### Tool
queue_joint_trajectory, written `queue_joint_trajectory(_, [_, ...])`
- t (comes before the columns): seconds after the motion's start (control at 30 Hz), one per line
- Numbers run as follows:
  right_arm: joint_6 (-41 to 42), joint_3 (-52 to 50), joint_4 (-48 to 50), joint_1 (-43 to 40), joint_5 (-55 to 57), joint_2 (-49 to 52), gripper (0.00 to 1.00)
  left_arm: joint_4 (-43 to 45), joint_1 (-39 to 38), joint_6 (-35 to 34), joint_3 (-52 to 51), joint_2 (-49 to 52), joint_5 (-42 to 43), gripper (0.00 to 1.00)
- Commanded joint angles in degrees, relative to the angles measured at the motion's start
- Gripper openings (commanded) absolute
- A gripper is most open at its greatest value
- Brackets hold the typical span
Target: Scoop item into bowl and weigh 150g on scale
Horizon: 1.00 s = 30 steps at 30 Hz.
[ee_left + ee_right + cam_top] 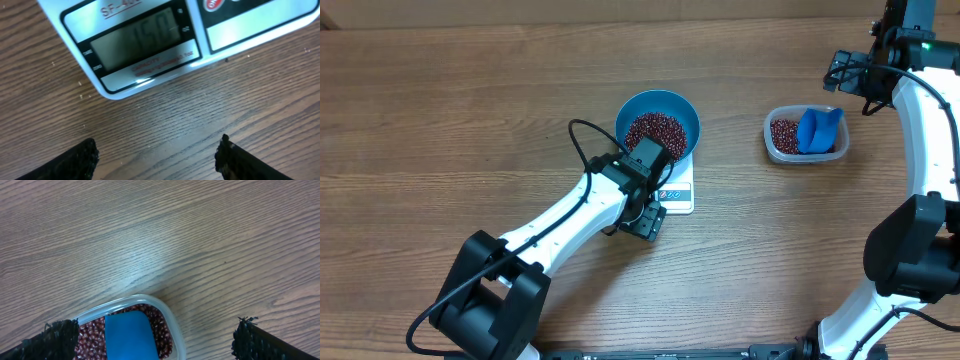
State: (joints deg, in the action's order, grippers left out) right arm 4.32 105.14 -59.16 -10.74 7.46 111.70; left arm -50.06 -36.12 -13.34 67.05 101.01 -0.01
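Observation:
The blue bowl (686,108) stands on the white scale (678,196) and holds a heap of red-brown beans (652,128). In the left wrist view the scale (150,45) shows 150 on its display. My left gripper (644,222) (157,161) hangs open over bare wood just in front of the scale's display edge, with nothing between its fingers. My right gripper (848,75) (155,330) is open at the far right, above the back edge of the clear tub (167,312), and holds nothing.
The clear plastic tub (776,145) at the right holds more beans (90,335) and a blue scoop (820,128) (127,337). The left arm runs from the lower left up to the scale. The right arm runs along the table's right edge.

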Motion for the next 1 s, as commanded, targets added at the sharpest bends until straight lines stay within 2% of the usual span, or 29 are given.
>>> queue_joint_trajectory(0.0, [0.39, 1.38, 0.35, 0.07, 0.24, -1.29, 1.00, 0.22, -0.09, 1.79, -0.46, 0.74, -3.19, 0.84])
queue_joint_trajectory(0.47, [0.42, 1.38, 0.35, 0.07, 0.22, -1.29, 1.00, -0.04, 0.15, 2.34, 0.74, 4.63, -3.13, 0.91])
queue_joint_trajectory(0.83, [0.39, 1.38, 0.35, 0.07, 0.22, -1.31, 1.00, 3.02, 0.17, 5.57, 0.74, 4.63, -2.08, 0.89])
queue_joint_trajectory(0.97, [0.39, 1.38, 0.35, 0.07, 0.22, -1.31, 1.00, 3.96, 0.63, 5.68, 0.74, 4.63, -2.08, 0.91])
